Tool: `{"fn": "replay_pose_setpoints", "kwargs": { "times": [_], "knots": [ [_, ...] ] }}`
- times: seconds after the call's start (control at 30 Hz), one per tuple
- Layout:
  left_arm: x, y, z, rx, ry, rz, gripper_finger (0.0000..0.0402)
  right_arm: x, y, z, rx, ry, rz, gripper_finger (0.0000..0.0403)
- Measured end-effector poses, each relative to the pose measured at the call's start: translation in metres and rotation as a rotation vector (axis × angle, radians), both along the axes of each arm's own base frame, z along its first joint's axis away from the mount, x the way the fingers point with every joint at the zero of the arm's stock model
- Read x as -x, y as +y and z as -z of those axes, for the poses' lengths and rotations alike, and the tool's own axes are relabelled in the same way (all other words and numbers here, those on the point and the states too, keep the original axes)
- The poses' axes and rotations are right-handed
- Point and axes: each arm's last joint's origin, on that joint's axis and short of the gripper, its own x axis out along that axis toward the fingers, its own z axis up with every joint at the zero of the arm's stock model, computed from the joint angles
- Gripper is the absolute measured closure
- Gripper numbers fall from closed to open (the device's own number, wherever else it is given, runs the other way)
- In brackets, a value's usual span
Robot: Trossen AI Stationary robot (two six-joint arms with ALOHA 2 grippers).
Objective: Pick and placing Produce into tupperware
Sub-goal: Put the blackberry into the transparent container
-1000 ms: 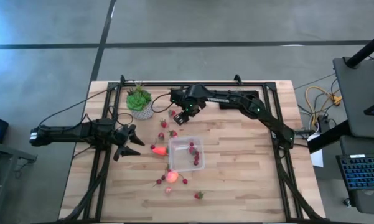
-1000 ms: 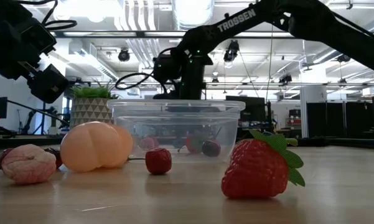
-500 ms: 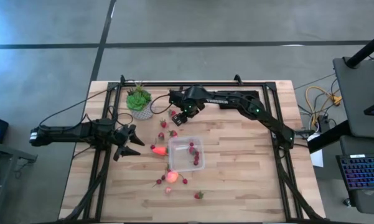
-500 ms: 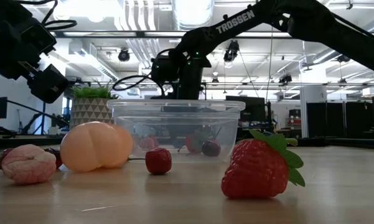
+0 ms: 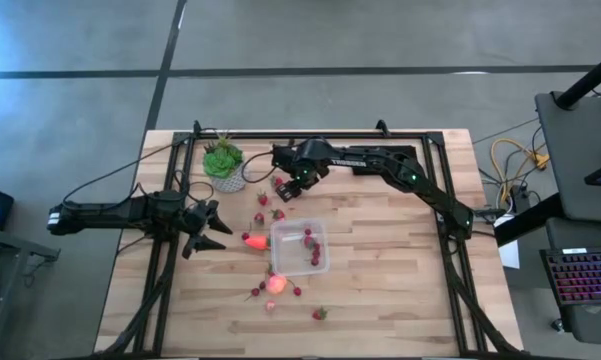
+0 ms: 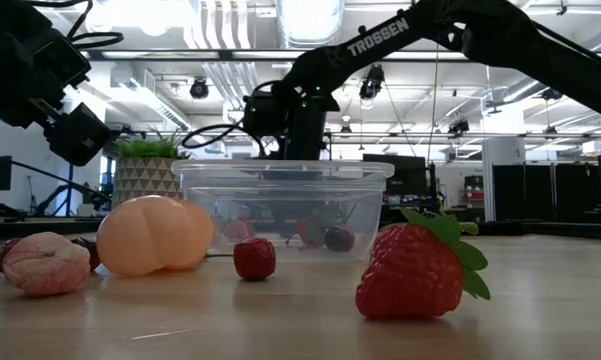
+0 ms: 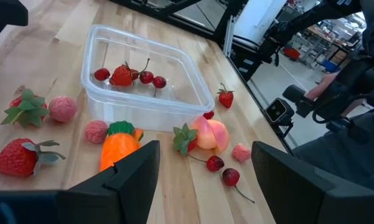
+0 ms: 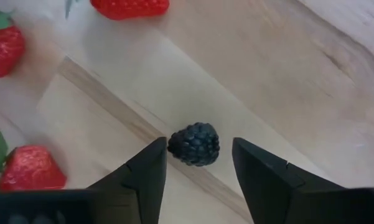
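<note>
On the table (image 5: 380,250), the clear tub (image 5: 299,247) sits near the middle holding a few red berries (image 7: 129,75), with the pink-red fruit (image 5: 276,283) just beyond its 7 o'clock corner and the carrot (image 5: 253,241) just off its 9 o'clock side. The right gripper (image 5: 288,187) is low over the wood at the tub's 12 o'clock, jaws spread either side of a blackberry (image 8: 194,144) lying between its fingers (image 8: 148,177), not yet pinched. The left gripper (image 5: 208,229) waits at the tub's 9 o'clock, jaws wide apart and holding nothing.
</note>
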Motion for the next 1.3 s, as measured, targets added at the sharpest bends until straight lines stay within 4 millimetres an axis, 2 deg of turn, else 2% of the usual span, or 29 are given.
{"fn": "replay_pose_setpoints", "kwargs": {
  "times": [0.23,0.5,0.63,1.0,1.13,1.3],
  "knots": [
    [0.000,0.000,0.000,0.000,0.000,0.000,0.0162,0.004,0.001,0.007,-0.008,0.025,0.000,0.0265],
    [0.000,0.000,0.000,0.000,0.000,0.000,0.0162,0.002,-0.001,0.005,0.002,0.001,-0.002,0.0299],
    [0.000,0.000,0.000,0.000,0.000,0.000,0.0162,-0.001,-0.002,0.002,0.009,-0.023,-0.001,0.0286],
    [0.000,0.000,0.000,0.000,0.000,0.000,0.0162,-0.001,-0.010,0.001,0.036,-0.040,0.002,0.0213],
    [0.000,0.000,0.000,0.000,0.000,0.000,0.0162,-0.001,-0.011,0.001,0.045,-0.041,-0.002,0.0212],
    [0.000,0.000,0.000,0.000,0.000,0.000,0.0162,0.000,-0.011,0.002,0.046,-0.036,-0.009,0.0234]
  ]
}}
